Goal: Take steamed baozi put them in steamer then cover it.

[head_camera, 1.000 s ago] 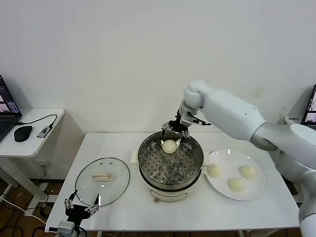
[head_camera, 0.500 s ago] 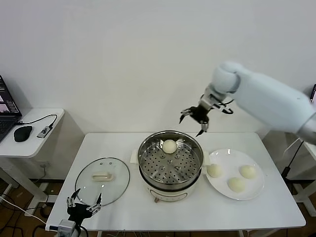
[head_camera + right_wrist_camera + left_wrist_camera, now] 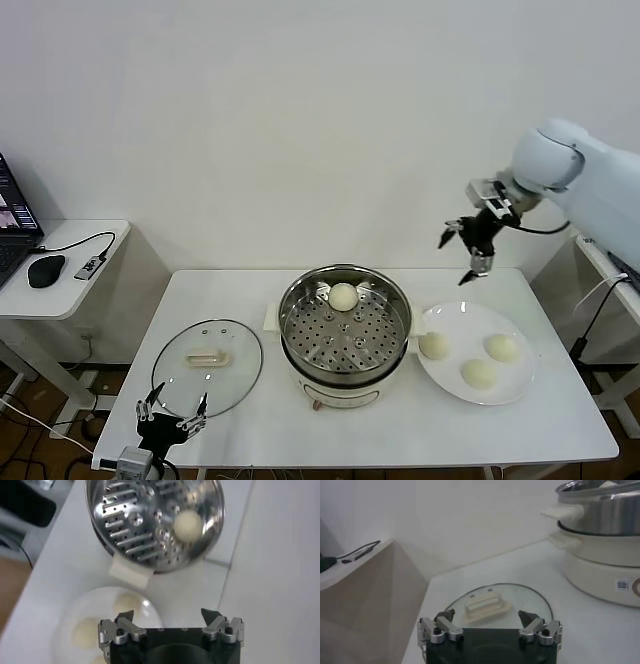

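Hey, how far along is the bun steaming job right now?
Done: one baozi sits on the perforated tray in the steamer. In hand: nothing; the right gripper hangs empty, jaws open, above the far edge of the plate. Left: three buns on that plate, then the cover, lying on the table by the parked, open left gripper.

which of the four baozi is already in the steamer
The lone baozi resting on the perforated tray at the far side of the steamer. The other three baozi sit on the white plate beside it.
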Motion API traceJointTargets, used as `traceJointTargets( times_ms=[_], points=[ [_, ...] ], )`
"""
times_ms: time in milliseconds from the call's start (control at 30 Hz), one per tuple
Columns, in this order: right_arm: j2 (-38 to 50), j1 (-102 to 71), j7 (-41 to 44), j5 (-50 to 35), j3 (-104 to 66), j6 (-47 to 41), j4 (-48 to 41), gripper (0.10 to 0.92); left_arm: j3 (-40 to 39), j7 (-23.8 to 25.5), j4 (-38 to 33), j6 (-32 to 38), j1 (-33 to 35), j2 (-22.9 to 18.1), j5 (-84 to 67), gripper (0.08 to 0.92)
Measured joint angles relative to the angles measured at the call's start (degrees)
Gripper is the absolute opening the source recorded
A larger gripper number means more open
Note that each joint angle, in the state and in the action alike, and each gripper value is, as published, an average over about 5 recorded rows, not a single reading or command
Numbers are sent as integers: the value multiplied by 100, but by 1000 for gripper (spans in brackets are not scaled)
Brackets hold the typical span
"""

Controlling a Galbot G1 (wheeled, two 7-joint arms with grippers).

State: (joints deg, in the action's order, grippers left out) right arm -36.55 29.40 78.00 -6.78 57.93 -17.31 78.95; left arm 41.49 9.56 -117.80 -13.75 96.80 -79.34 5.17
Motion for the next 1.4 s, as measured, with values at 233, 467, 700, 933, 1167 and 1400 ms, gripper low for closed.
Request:
traceJointTargets(
  times_ms=[233, 467, 700, 933, 1167, 1400],
  points=[
    [74, -764, -185, 364, -458, -480, 119, 823, -10, -6, 12, 0, 50, -42, 18, 823],
    [-44, -1578, -448, 690, -922, -649, 54, 823, 9, -5, 43, -1, 91, -43, 42, 823],
    [-306, -2286, -721, 955, -1306, -566, -198, 823, 14, -4, 111, -5, 85, -55, 76, 823],
    [-578, -2772, -907, 1191, -1578, -350, -532, 823, 0, -6, 179, -7, 84, -71, 105, 823],
    [-810, -3066, -992, 1428, -1758, -159, -846, 823, 8, -4, 216, -8, 75, -80, 110, 823],
    [-944, -3244, -1038, 1599, -1865, -43, -1068, 823, 5, -5, 269, -8, 75, -90, 115, 823]
  ],
)
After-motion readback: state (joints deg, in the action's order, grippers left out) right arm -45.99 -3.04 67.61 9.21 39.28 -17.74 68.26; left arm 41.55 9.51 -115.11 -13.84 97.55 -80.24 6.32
